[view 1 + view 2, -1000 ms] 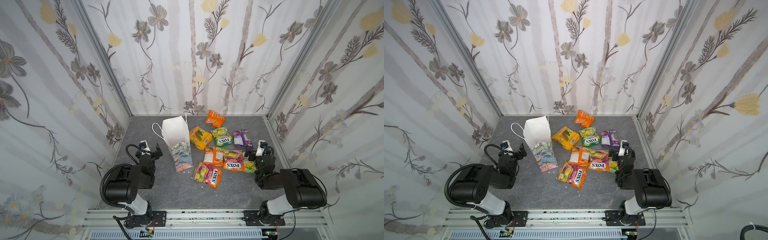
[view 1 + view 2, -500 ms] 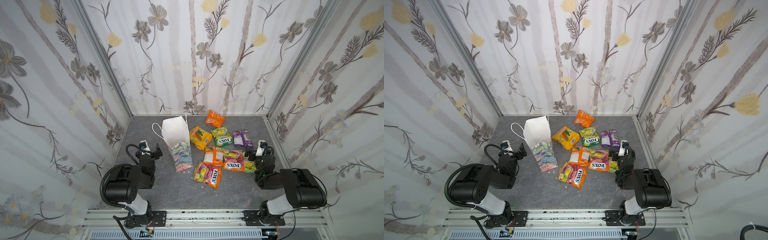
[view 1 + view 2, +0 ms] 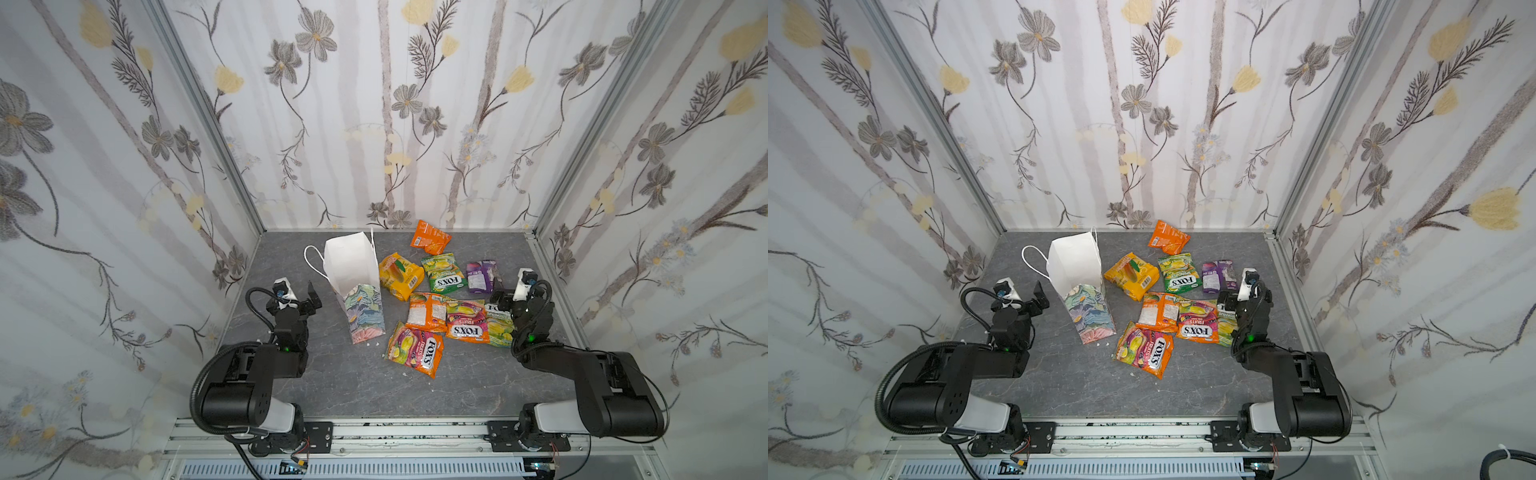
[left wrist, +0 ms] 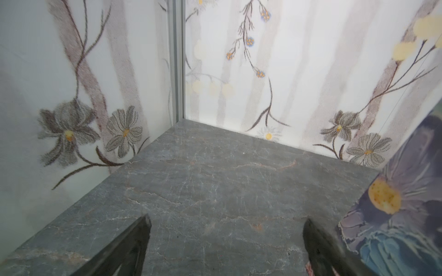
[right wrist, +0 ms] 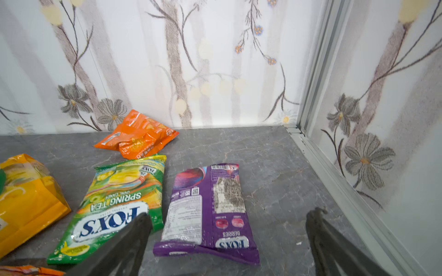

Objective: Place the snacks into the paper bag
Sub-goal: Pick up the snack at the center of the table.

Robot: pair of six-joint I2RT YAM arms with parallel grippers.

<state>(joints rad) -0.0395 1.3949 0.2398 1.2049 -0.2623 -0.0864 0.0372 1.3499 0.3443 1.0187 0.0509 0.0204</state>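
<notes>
1. Jaws spread wide on left gripper point(image 4: 226, 239) and right gripper point(image 5: 229, 229), nothing held.
2. Tall floral-printed paper bag point(image 3: 365, 311) stands open-topped near the left one.
3. Glossy plastic snack packets point(image 3: 465, 326) lie scattered on the grey tabletop point(image 3: 332, 386) beside it.

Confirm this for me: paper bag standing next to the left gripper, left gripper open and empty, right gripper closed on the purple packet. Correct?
Not quite. The right gripper is open and holds nothing: the right wrist view shows its jaws spread wide and the purple packet lying loose on the table. The rest holds: the paper bag stands next to the left gripper, which is open and empty.
</notes>
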